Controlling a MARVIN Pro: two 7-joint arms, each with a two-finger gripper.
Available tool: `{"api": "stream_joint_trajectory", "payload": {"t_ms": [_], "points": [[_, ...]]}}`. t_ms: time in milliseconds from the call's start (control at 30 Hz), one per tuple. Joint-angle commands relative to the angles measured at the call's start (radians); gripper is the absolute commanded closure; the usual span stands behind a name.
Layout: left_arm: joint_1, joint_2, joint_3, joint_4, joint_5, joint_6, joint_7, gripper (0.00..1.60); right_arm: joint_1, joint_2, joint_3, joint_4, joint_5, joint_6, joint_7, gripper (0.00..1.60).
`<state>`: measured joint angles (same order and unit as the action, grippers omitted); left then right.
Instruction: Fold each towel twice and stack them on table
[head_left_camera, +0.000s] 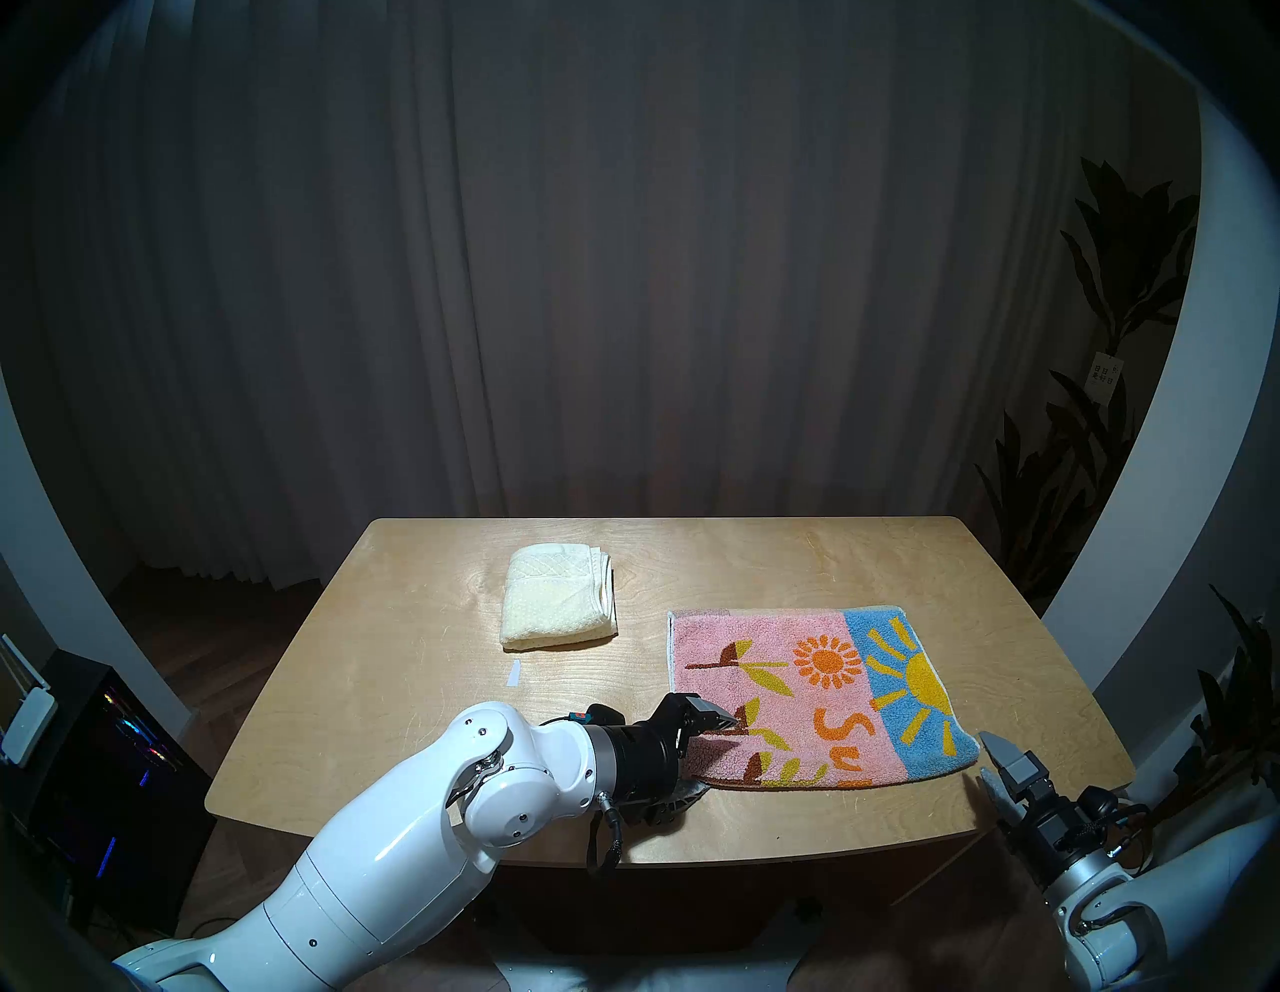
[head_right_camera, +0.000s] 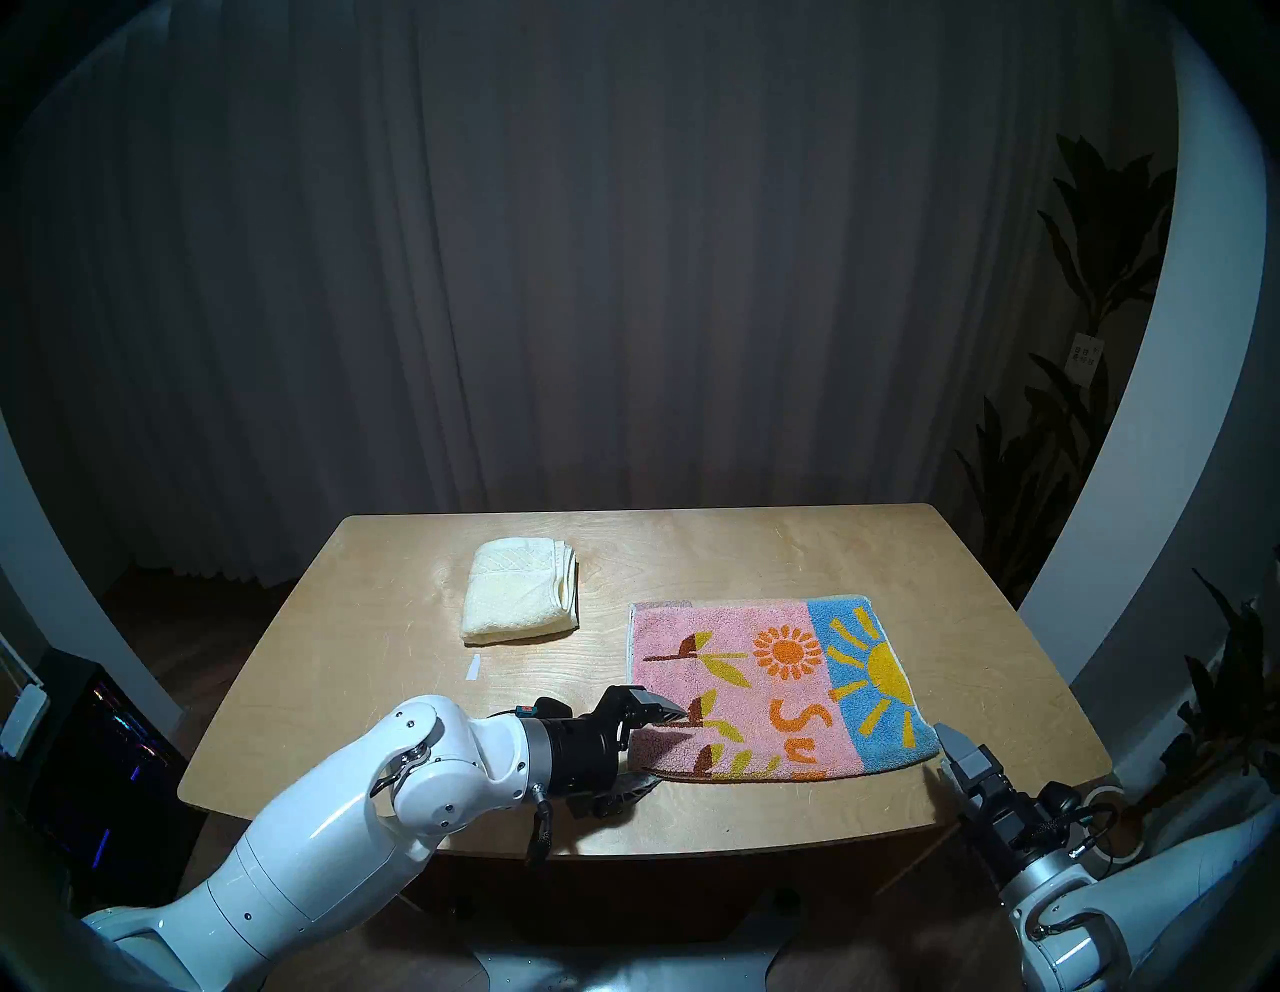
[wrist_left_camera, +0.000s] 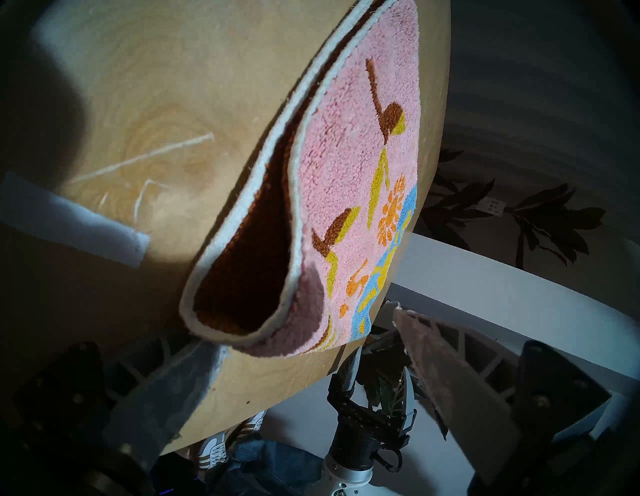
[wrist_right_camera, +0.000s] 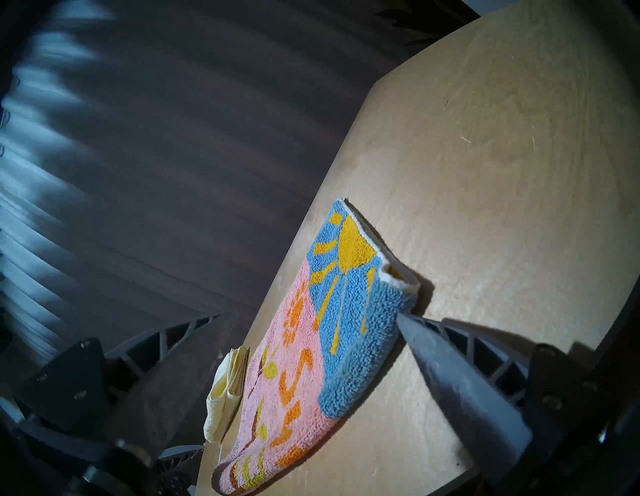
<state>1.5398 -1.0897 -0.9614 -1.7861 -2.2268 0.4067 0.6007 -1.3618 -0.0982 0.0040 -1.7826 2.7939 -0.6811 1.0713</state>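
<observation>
table (head_left_camera: 415, 693): plywood | cream towel (head_left_camera: 557, 597), folded | patterned towel (head_left_camera: 817, 693), folded once | tape mark (head_left_camera: 513, 672)

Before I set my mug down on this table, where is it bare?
The table is bare along its far edge, at its right end beyond the sun towel, and on the left below the folded cream towel, save a tape mark. The near edge is crowded: left hand, right hand.

My arms are glossy white shells with rounded joints and small dark screws. Each wrist narrows to a silver ring, then a black cylinder. A black cable loops under my left wrist, near a small red tag. My left gripper (head_left_camera: 706, 755) and right gripper (head_left_camera: 992, 762) have black bases and grey latticed fingers.
</observation>
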Motion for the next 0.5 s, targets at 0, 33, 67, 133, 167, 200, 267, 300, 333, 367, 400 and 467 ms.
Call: {"api": "stream_joint_trajectory", "payload": {"t_ms": [0,33,67,133,167,200,267,300,333,367,400,467], "points": [[-0.019,-0.006,-0.002,0.015,0.007,-0.001,0.007,0.0,0.014,-0.002,0.026,0.003,0.045,0.048,0.076,0.0],[-0.019,-0.006,-0.002,0.015,0.007,-0.001,0.007,0.0,0.014,-0.002,0.026,0.003,0.045,0.048,0.076,0.0],[-0.02,-0.007,-0.001,0.017,0.008,0.0,0.007,0.0,0.015,-0.002,0.027,0.004,0.05,0.057,0.081,0.0],[-0.022,-0.009,-0.001,0.021,0.008,0.002,0.009,0.0,0.016,-0.002,0.03,0.006,0.065,0.076,0.09,0.0],[-0.023,-0.01,-0.001,0.023,0.008,0.003,0.01,0.0,0.016,-0.002,0.031,0.007,0.071,0.084,0.095,0.0],[-0.024,-0.011,-0.001,0.025,0.008,0.004,0.011,0.0,0.016,-0.002,0.032,0.009,0.078,0.094,0.099,0.0],[-0.024,-0.012,-0.002,0.028,0.008,0.004,0.014,0.0,0.014,-0.002,0.031,0.013,0.086,0.111,0.108,0.0],[-0.025,-0.013,-0.002,0.03,0.007,0.005,0.015,0.0,0.012,-0.002,0.03,0.017,0.086,0.12,0.113,0.0],[-0.025,-0.014,-0.003,0.03,0.007,0.005,0.017,0.0,0.01,-0.002,0.027,0.019,0.086,0.126,0.114,0.0],[-0.026,-0.015,-0.003,0.031,0.007,0.006,0.018,0.0,0.008,-0.002,0.025,0.021,0.086,0.135,0.119,0.0],[-0.026,-0.015,-0.003,0.032,0.006,0.006,0.019,0.0,0.005,-0.002,0.021,0.022,0.086,0.138,0.117,0.0],[-0.027,-0.018,-0.003,0.034,0.005,0.006,0.022,0.0,0.0,-0.002,0.015,0.024,0.086,0.153,0.122,0.0]]}}
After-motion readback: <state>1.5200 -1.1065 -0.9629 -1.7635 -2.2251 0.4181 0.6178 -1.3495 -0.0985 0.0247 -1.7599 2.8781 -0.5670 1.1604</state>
